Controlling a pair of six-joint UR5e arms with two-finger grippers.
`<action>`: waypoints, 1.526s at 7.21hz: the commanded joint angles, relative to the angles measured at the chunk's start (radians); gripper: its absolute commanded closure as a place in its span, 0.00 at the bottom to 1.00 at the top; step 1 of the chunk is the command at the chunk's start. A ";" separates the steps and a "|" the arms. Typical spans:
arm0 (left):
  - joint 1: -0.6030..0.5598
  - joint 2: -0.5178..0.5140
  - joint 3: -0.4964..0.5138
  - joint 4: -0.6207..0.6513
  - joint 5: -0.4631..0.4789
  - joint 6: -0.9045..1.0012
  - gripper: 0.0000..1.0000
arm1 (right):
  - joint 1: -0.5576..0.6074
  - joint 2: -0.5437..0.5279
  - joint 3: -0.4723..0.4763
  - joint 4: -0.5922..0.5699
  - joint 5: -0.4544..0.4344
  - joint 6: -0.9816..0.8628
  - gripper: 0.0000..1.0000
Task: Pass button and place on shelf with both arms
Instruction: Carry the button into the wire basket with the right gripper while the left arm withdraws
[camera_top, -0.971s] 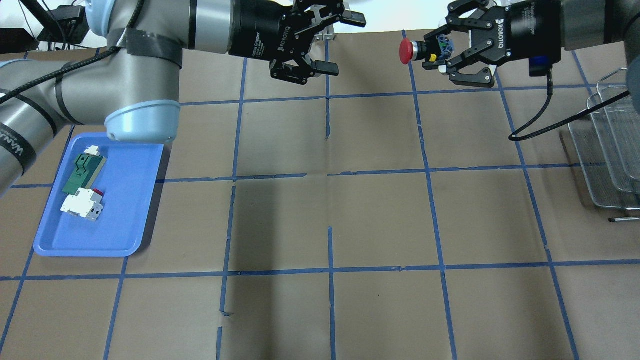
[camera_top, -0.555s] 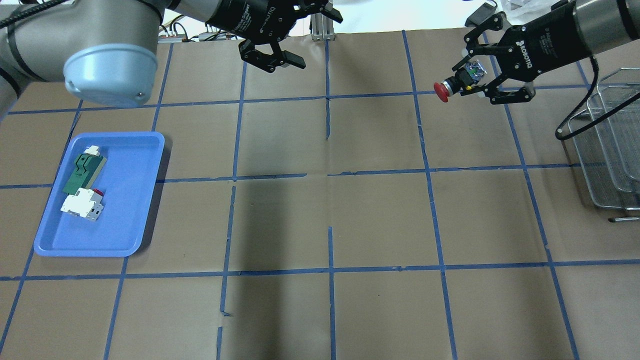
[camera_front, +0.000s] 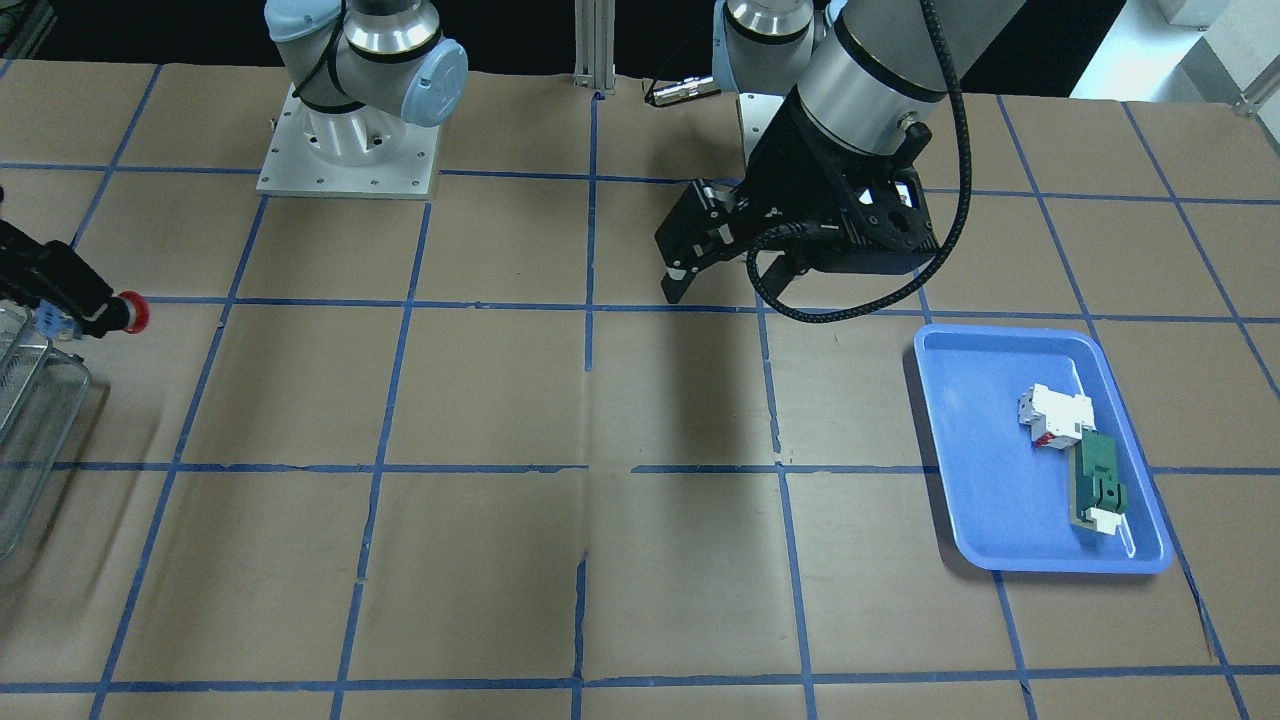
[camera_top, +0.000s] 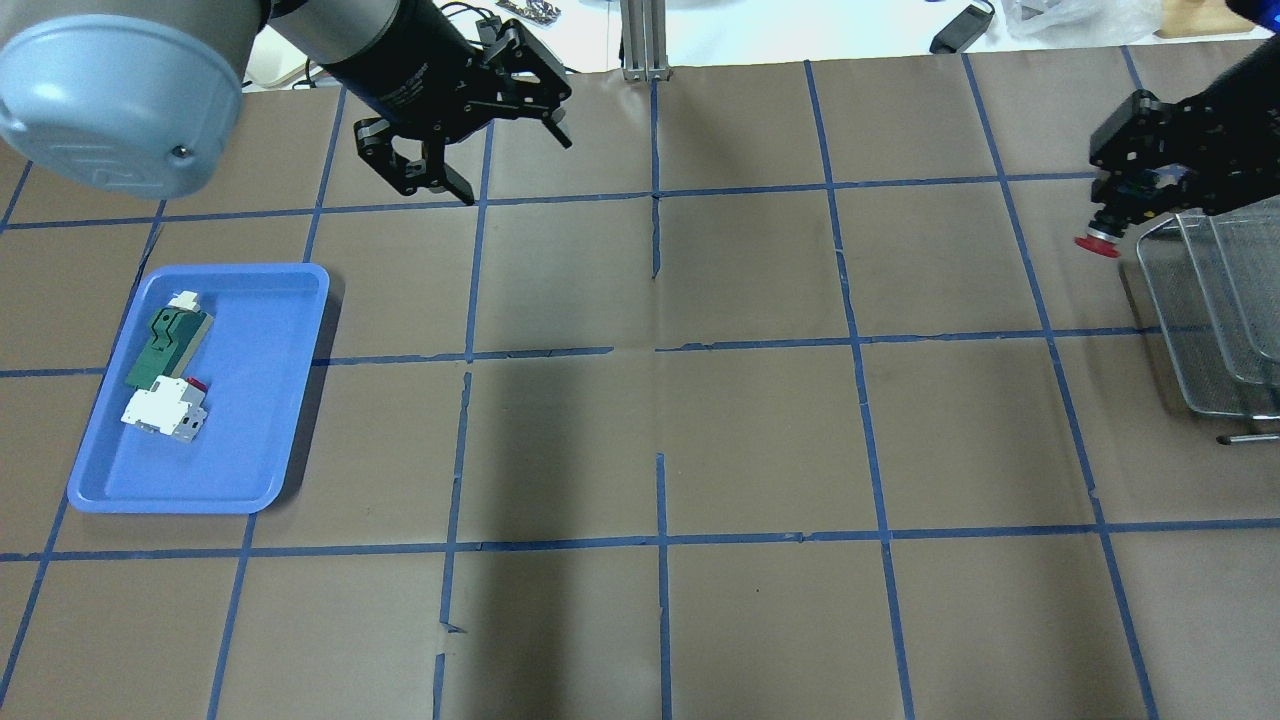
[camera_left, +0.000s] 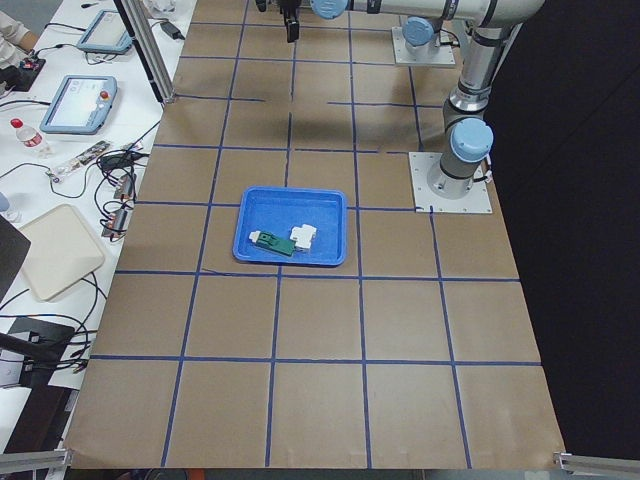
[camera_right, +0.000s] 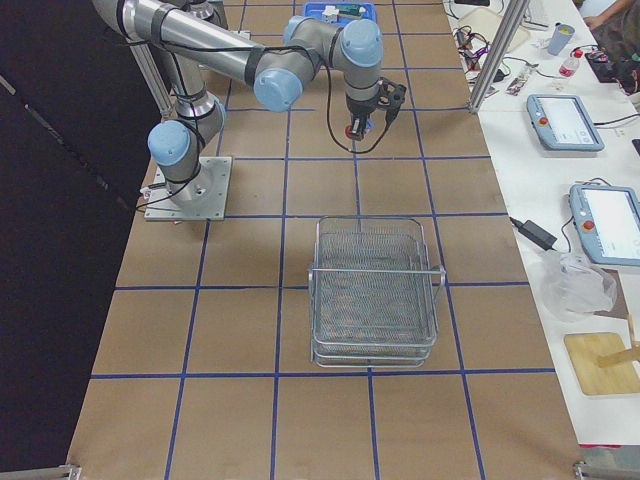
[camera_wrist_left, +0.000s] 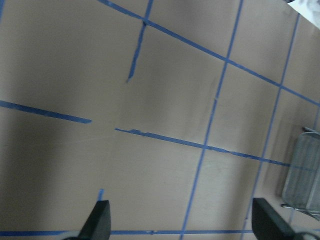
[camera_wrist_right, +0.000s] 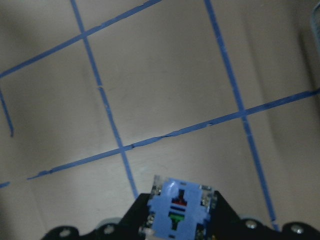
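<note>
Seen from over the robot's shoulders, the nearest things on the desk (camera_top: 760, 440) lie at its 9 o'clock side: a blue tray (camera_top: 250, 450) that holds a white block (camera_top: 160, 410) and, touching it at its 12 o'clock end, a green flat part (camera_top: 165, 342). At the 3 o'clock edge stands the shelf (camera_top: 1200, 350), a wire-mesh basket partly cut off by the picture's border. Farther out, at about 2 o'clock, the right gripper (camera_top: 1122, 200) is clamped on the bluish base of the button (camera_top: 1098, 242), whose red cap points down toward 7 o'clock. The button hangs clear of the desk, just beside the shelf's far corner, on its 10 o'clock side, and outside the mesh. Farthest, at about 11 o'clock, the left gripper (camera_top: 515, 168) hangs over the desk with its jaws spread wide and nothing between them.
</note>
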 joint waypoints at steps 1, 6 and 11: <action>0.008 0.010 -0.024 -0.049 0.206 0.235 0.00 | -0.153 0.041 -0.022 -0.001 -0.074 -0.263 0.88; 0.041 0.030 0.005 -0.222 0.251 0.492 0.00 | -0.216 0.263 -0.185 0.048 -0.191 -0.360 0.81; 0.061 0.047 0.002 -0.172 0.256 0.482 0.00 | -0.247 0.296 -0.199 0.058 -0.192 -0.358 0.00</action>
